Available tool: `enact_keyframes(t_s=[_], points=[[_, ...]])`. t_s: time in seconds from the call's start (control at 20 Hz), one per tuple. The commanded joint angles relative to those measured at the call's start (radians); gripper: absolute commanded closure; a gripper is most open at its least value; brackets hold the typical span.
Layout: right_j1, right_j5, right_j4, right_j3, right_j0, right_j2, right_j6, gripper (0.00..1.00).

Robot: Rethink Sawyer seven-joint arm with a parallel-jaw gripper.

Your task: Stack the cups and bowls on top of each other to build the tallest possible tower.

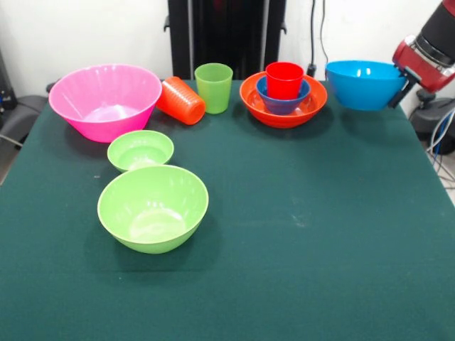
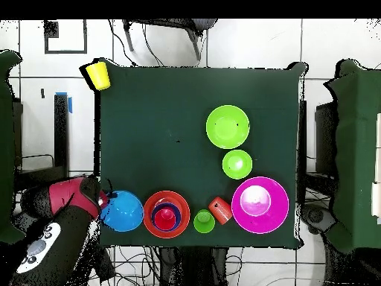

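While the tower [image 1: 284, 96] stands only three pieces high at the far edge of the table [image 1: 298, 234], we see the gripper [image 1: 408, 77] pinching the rim of the large blue bowl [image 1: 364, 84], which appears lifted just beside that stack. The stack has the wide orange bowl [image 1: 284, 112] as its base, the small dark blue bowl [image 1: 283, 101] nested in it, and the red cup [image 1: 284, 79] standing upright inside. We judge the blue bowl is held by its edge so it can be carried over and set on the cup.

Beside the stack, the light green cup [image 1: 213, 87] stands upright, touching or nearly touching the orange cup [image 1: 181, 100], which lies on its side against the pink bowl [image 1: 105, 99]. The small green bowl [image 1: 140, 149] and large green bowl [image 1: 153, 207] wait nearer the middle. From overhead, the yellow cup [image 2: 98, 75] sits off the table's corner, well apart from everything.
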Motion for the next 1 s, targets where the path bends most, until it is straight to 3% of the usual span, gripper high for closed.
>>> enact_keyframes(t_s=[0.05, 0.45, 1.0], points=[[0.031, -0.082, 0.016, 0.02, -0.02, 0.041, 0.177, 1.0], [0.049, -0.183, 0.008, 0.061, -0.026, 0.067, 0.159, 1.0], [0.062, -0.205, 0.017, 0.071, -0.026, 0.081, 0.143, 1.0]])
